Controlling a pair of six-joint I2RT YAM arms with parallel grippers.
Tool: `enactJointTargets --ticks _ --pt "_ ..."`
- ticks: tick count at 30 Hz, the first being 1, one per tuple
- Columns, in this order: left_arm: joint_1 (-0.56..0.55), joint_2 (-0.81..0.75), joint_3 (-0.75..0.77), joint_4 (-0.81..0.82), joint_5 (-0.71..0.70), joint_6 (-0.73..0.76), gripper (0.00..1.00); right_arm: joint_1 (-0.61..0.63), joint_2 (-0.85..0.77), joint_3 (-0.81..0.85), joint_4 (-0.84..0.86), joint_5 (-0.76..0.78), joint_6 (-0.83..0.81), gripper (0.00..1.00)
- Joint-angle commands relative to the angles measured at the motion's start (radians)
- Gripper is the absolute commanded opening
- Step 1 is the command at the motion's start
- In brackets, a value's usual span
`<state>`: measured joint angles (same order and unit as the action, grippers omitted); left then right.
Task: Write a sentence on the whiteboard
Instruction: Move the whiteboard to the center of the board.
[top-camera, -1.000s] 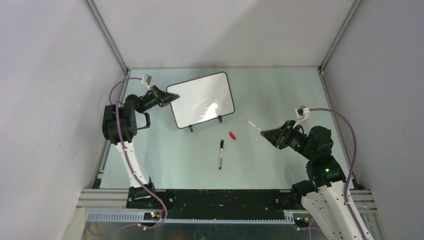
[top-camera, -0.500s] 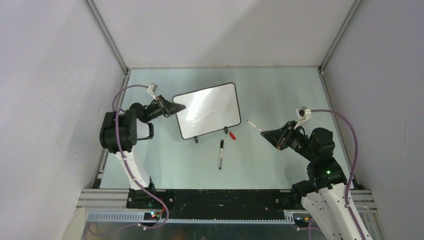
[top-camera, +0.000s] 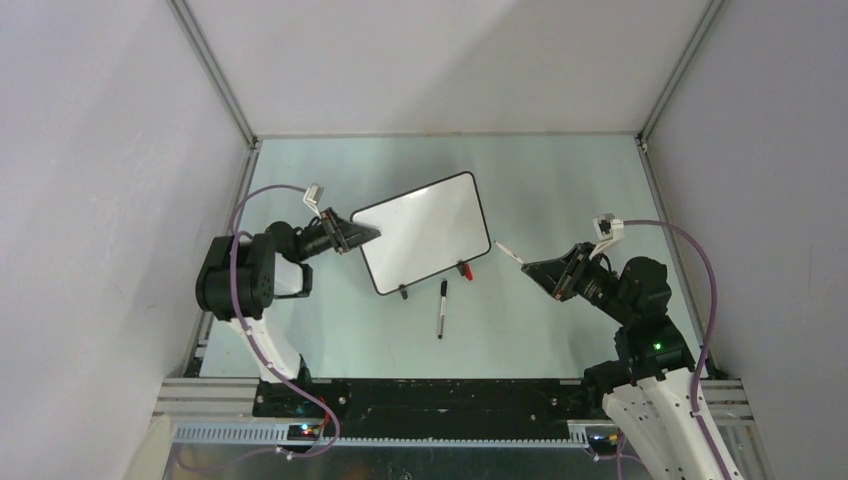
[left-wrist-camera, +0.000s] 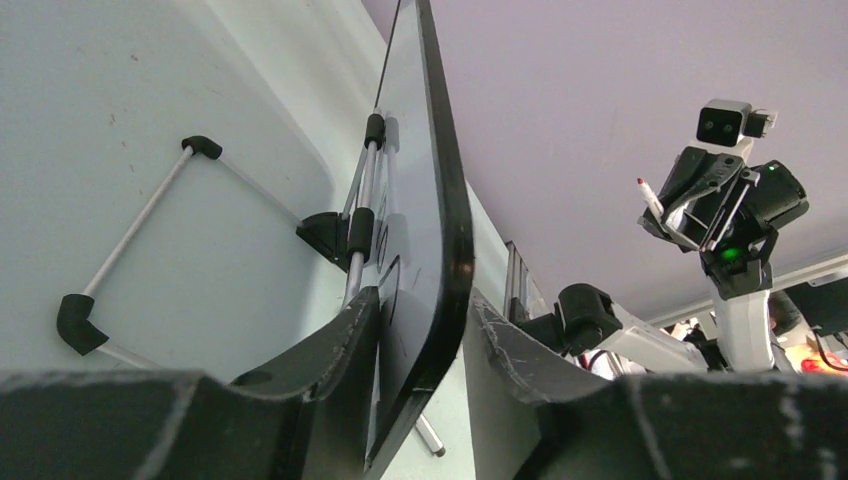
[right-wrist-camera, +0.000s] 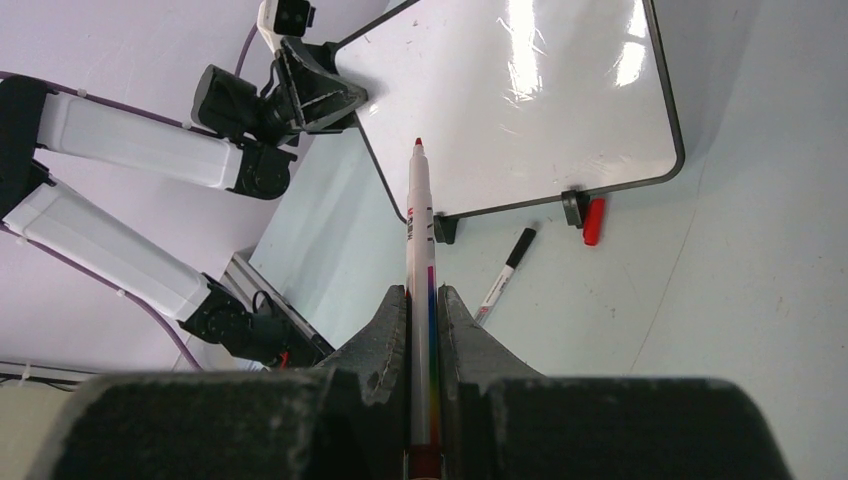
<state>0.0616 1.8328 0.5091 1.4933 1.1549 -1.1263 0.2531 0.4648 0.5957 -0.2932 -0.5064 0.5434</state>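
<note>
Centrally, the whiteboard (top-camera: 425, 230) stood on the pale green table (top-camera: 560, 180), the left gripper (top-camera: 368, 233) straddling its edge, grip unclear; the right gripper (top-camera: 535, 266) clamped a red marker (right-wrist-camera: 420, 250), label print illegibly small; grey walls (top-camera: 450, 60) around.

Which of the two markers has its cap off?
The marker clamped in the right gripper: its red tip is bare. The other marker lies on the table, black cap on.

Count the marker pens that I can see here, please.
2. One red-tipped marker is held in the right tool, pointing toward the whiteboard. One black marker lies on the table near the whiteboard's feet. The board could hide more.
</note>
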Motion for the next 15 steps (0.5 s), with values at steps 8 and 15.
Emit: enactJointTargets --ticks 8,15 --pt "-0.008 -0.034 0.012 0.034 0.001 0.030 0.75 0.000 0.004 0.027 0.044 -0.017 0.009 0.00" --pt "0.004 -0.051 0.024 0.003 -0.028 0.058 0.99 0.000 0.012 0.027 0.041 -0.009 0.002 0.00"
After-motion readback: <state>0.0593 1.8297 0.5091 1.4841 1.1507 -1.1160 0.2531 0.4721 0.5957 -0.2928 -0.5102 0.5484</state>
